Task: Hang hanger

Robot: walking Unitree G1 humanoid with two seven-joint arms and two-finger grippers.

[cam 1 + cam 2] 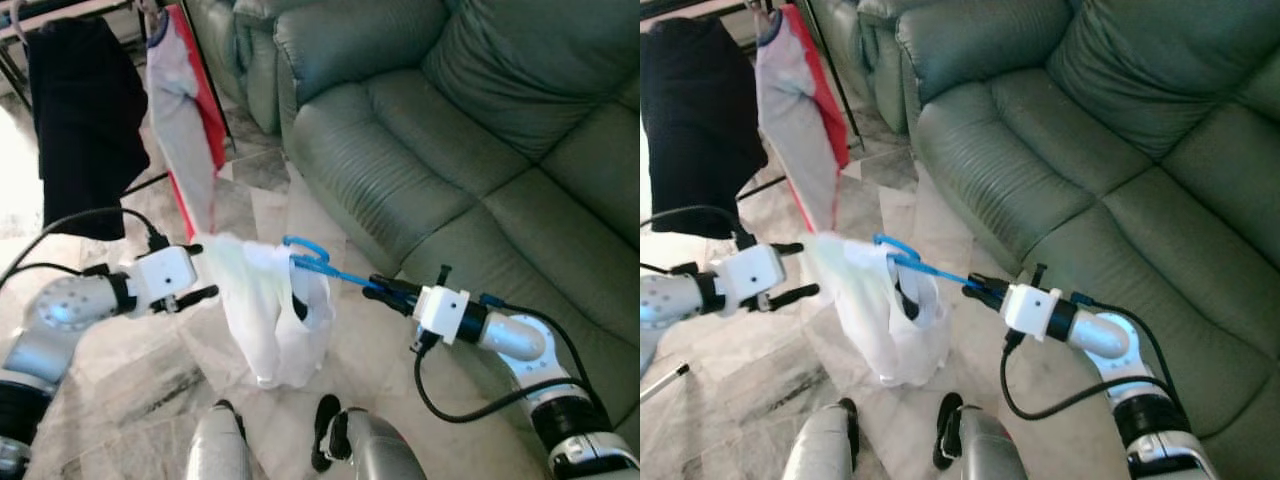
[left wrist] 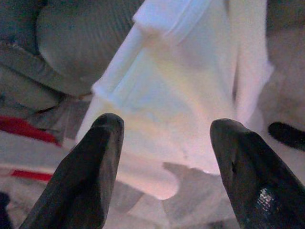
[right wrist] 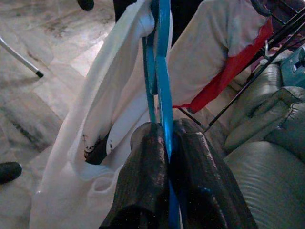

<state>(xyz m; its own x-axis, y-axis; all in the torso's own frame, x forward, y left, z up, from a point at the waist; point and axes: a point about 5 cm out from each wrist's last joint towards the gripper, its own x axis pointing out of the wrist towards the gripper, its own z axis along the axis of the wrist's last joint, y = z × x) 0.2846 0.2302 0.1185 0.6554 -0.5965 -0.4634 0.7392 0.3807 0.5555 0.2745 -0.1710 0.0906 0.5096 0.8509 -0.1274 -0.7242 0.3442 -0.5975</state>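
Carrying the blue hanger with its white shirt.
Right gripper fingers pinched tight on hanger; left gripper fingers apart beside shirt. Best kept level, then hooked on clothes rack at 11 o'clock.

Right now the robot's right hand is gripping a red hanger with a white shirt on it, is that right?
Not quite: the hanger is blue, not red, as the right wrist view shows. The right hand does grip it, with the white shirt on it.
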